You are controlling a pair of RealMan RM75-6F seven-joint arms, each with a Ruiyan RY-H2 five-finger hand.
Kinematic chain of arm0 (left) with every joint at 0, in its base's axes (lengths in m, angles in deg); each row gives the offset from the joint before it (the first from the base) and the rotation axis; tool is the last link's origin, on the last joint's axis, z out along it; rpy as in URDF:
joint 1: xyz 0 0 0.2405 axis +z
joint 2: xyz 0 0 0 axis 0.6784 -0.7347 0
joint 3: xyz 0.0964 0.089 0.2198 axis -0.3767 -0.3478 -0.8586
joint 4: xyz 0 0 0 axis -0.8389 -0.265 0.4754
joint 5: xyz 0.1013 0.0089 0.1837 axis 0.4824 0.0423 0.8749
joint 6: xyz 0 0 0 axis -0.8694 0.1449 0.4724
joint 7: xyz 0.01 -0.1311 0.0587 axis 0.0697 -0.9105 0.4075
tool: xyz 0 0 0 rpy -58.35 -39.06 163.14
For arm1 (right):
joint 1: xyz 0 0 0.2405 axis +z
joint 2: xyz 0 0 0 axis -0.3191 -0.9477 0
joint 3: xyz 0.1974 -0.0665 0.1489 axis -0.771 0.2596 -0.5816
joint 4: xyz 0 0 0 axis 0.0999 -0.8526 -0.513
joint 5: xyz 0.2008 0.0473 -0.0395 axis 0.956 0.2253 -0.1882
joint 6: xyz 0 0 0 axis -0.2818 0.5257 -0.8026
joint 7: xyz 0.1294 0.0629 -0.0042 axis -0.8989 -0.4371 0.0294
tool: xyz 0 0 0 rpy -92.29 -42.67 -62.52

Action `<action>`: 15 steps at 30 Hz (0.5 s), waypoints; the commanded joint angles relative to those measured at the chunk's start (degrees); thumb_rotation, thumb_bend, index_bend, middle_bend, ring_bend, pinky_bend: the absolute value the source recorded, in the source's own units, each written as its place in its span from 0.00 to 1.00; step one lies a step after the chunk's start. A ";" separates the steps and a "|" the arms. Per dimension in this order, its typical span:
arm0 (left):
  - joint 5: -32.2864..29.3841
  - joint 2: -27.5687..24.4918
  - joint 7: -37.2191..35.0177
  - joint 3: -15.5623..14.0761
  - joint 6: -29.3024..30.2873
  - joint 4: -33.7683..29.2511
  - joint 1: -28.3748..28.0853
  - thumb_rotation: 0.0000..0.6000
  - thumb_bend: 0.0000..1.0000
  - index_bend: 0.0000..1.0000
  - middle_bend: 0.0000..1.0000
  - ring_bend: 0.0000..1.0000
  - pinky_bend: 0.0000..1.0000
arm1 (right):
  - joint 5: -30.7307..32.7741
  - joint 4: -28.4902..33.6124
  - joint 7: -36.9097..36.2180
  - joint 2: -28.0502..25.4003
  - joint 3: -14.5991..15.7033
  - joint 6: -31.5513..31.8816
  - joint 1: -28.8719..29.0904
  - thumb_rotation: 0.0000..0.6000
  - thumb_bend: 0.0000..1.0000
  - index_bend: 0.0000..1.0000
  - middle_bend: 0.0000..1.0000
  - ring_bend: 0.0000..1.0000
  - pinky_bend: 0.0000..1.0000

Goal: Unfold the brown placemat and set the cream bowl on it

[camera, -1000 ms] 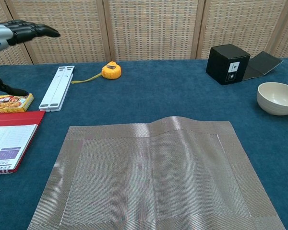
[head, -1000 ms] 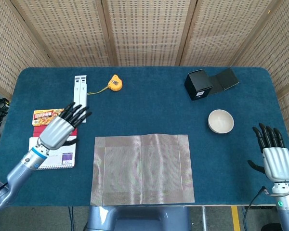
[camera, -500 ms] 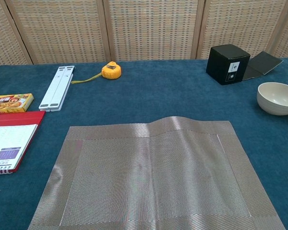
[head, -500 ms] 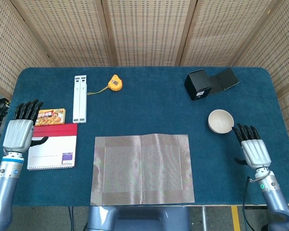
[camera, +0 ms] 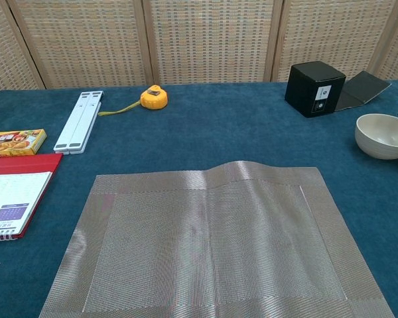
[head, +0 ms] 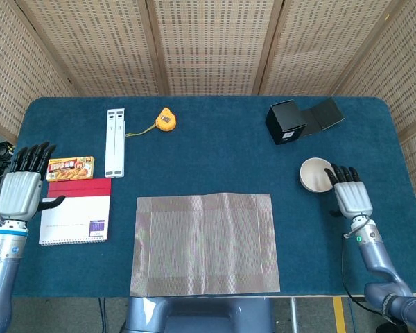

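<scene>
Bowl [head: 316, 174], cream, sits right side of the blue surface [head: 215, 152], upright, apart from the brown placemat [head: 204, 243]. My right hand [head: 349, 196] is at its near-right rim, fingers [head: 331, 173] straight and spread, tips over the rim edge, holding nothing; actual contact unclear. My left hand [head: 21, 191] hovers at the far left edge near the red notebook [head: 76, 219] and snack box [head: 70, 168], fingers extended, empty. Placemat lies unfolded flat in front, centre crease slightly raised. Bowl looks rigid, light, smooth-glazed, likely slippery and breakable; I'd pinch the rim wall, thumb outside, fingers inside. Black box [head: 286, 122], yellow tape measure [head: 166, 120] and white stand [head: 114, 142] sit further back.
</scene>
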State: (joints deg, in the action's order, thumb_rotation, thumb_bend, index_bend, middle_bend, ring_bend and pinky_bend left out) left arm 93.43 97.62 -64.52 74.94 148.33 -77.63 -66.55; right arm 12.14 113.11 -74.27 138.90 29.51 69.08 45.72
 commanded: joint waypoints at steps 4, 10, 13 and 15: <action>-0.18 -0.11 -0.22 0.58 -1.06 0.12 0.23 1.00 0.00 0.00 0.00 0.00 0.00 | 0.24 -6.05 -1.34 4.09 0.06 -3.18 2.94 1.00 0.21 0.22 0.00 0.00 0.00; 0.42 -0.14 -0.26 0.91 -1.30 -0.04 0.59 1.00 0.00 0.00 0.00 0.00 0.00 | -0.56 -11.64 -4.43 7.47 0.42 -4.57 4.63 1.00 0.47 0.39 0.00 0.00 0.00; 0.43 -0.15 -0.34 1.14 -1.68 -0.07 0.72 1.00 0.00 0.00 0.00 0.00 0.00 | -1.49 -14.65 -6.40 9.24 0.52 -3.35 5.07 1.00 0.61 0.49 0.00 0.00 0.00; 0.45 -0.09 -0.27 1.25 -1.85 -0.01 0.77 1.00 0.00 0.00 0.00 0.00 0.00 | -2.22 -16.08 -7.62 9.98 0.76 -2.45 5.14 1.00 0.67 0.56 0.00 0.00 0.00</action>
State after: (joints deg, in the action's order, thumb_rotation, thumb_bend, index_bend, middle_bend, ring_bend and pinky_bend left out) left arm 93.88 97.52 -64.80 76.17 146.51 -77.65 -65.80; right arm 10.65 98.12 -80.84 148.02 30.04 65.84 50.56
